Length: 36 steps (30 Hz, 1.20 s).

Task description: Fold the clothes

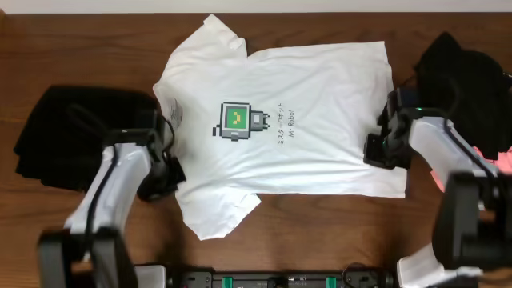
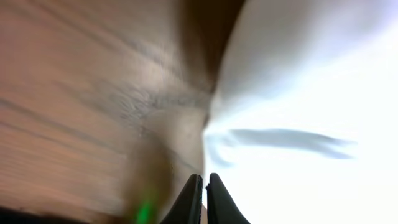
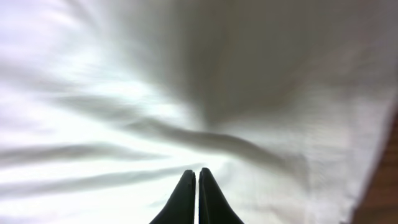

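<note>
1. Nearest the right wrist lens, the right end effector [image 3: 198,174] is showing its jaws pressed together, with the tips sitting on white cloth. Creases are running toward the tips, but I cannot tell whether any fabric is being pinched.
2. Equally close to its own lens, the left end effector [image 2: 206,179] is standing with its jaws narrowed to a slit, right where the cloth edge is meeting the wooden counter [image 2: 74,93]. A grip is not confirmable.
3. Further off, the white T-shirt [image 1: 320,144] is lying flat mid-counter with its print [image 1: 234,120] facing up. Its long axis, collar to hem, is running side to side between the arms. The collar end is pointing toward the left arm and the hem toward the right.
4. The left end effector is sitting at the shoulder edge beside the near sleeve [image 1: 216,212], and the right one is sitting on the hem's near half. Each arm is therefore nearest its own end, with the shirt's bulk lying beyond both.
5. Judgement: the coming move is depending on this layout. Lifting the near long edge and carrying it away from the robot, across the long axis, is looking likely, with both ends rising together.
6. Farthest out, the left black garment [image 1: 72,136] is lying just beside the collar end. The far black garment [image 1: 456,64] is lying beyond the right arm, and the pink garment [image 1: 492,160] is peeking out at the right edge.
</note>
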Each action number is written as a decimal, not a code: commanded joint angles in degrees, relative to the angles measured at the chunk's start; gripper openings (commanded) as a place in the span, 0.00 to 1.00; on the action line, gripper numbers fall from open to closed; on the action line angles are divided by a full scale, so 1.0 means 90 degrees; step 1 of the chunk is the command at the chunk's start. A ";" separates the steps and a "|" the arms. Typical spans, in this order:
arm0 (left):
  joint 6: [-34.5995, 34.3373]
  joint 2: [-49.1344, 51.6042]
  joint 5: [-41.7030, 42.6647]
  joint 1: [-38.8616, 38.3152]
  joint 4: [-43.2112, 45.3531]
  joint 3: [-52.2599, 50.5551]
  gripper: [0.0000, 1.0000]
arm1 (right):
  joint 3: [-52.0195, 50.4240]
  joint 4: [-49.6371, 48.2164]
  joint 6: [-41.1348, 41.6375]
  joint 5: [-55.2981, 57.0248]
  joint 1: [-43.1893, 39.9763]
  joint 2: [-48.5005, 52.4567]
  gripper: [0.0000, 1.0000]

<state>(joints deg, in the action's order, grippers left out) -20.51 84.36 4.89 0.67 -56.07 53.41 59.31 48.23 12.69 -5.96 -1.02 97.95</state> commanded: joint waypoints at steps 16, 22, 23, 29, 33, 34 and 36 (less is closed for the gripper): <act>0.0908 -0.2113 -0.0165 0.0027 0.0607 0.0758 0.58 | 0.0236 0.0032 0.0019 -0.0248 -0.0058 -0.2215 0.22; 0.1158 -0.1241 -0.0165 0.0024 0.0282 0.0619 0.61 | 0.0231 0.0459 0.0061 -0.0248 -0.0058 -0.1814 0.54; 0.1156 -0.1039 -0.0165 0.0024 0.0284 0.0559 0.61 | 0.0231 0.0546 0.0061 -0.0245 -0.0058 -0.1734 0.56; 0.1156 -0.0022 0.0090 0.0027 0.0316 0.0240 0.61 | 0.0231 0.0923 0.0061 -0.0248 -0.0063 -0.1333 0.67; 0.1156 0.0515 -0.0046 0.0027 0.0959 0.0073 0.62 | 0.0231 0.0930 0.0061 -0.0250 -0.0063 -0.1183 0.69; 0.1154 0.0627 -0.0109 0.0027 0.1217 0.0041 0.62 | 0.0231 0.0908 0.0058 -0.0250 -0.0063 -0.1173 0.68; 0.1154 0.0857 -0.0146 0.0027 0.1749 0.0017 0.62 | 0.0231 0.0816 0.0024 -0.0277 -0.0063 -0.1166 0.63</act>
<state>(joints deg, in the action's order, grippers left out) -10.81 90.00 4.51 0.67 -43.29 53.82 61.01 56.07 13.06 -8.10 -1.28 87.07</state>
